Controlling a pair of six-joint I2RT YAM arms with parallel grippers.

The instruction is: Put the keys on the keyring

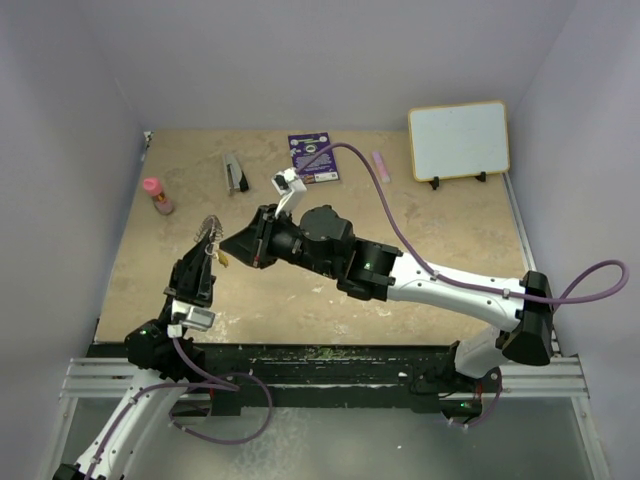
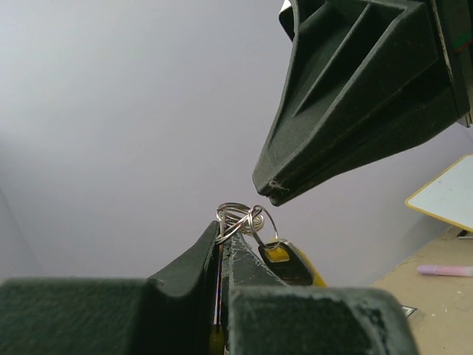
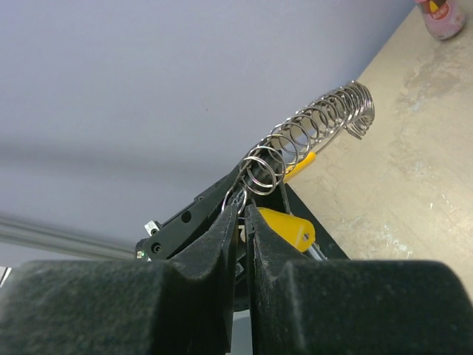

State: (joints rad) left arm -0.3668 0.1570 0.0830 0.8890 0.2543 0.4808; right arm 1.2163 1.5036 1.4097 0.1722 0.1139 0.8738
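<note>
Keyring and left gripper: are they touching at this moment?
Touching. The left wrist view shows one end of the keyring pinched between the closed fingertips of the left gripper, with no gap visible.

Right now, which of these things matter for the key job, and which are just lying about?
In use: keyring, yellow-headed key.
Lying about: pink bottle, grey-black tool, purple card, pink stick, whiteboard.

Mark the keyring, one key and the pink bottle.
keyring [image 3: 310,132]: right wrist view, middle of its coiled wire.
key [image 3: 287,226]: right wrist view, its yellow head.
pink bottle [image 1: 158,200]: top external view, its body.
</note>
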